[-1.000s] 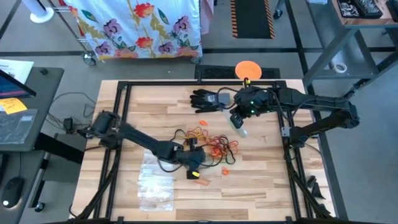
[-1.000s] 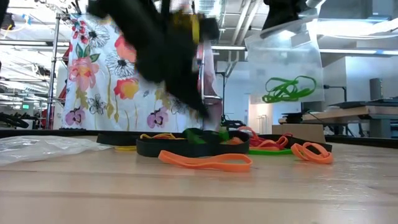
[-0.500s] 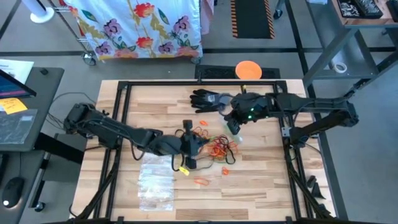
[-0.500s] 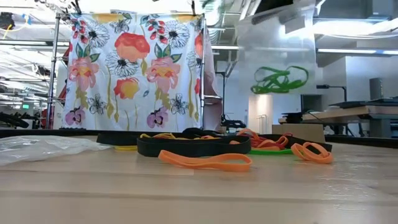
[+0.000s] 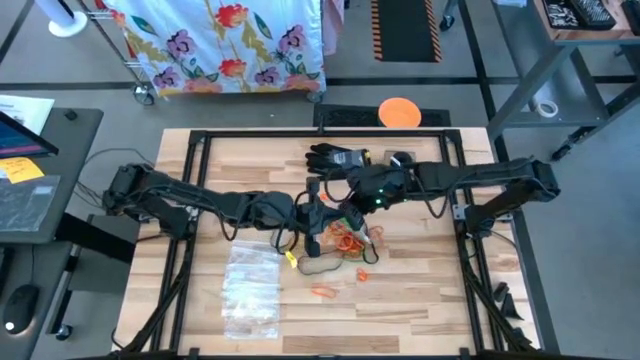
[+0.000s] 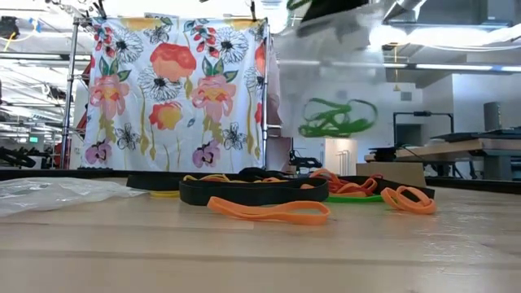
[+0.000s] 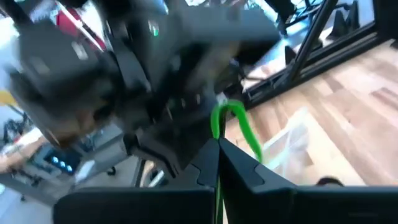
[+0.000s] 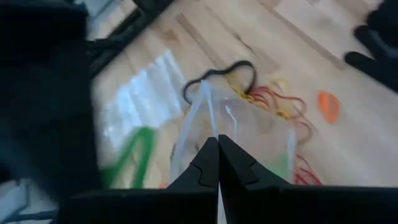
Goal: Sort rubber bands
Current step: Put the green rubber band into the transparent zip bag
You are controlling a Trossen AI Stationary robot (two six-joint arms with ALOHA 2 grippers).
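Left gripper [image 7: 217, 142] pinches a thin green rubber band [image 7: 231, 124] above the counter [image 5: 420, 280]; right gripper [image 8: 217, 138] clamps a clear plastic bag [image 8: 249, 140] beside it. Risk: band misses the floppy bag mouth.

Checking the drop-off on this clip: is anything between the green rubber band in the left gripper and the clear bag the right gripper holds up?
Nothing visible. The left gripper is shut on the green rubber band above the table, close beside the right gripper, which pinches the clear bag. Whether the bag's mouth is open cannot be told.
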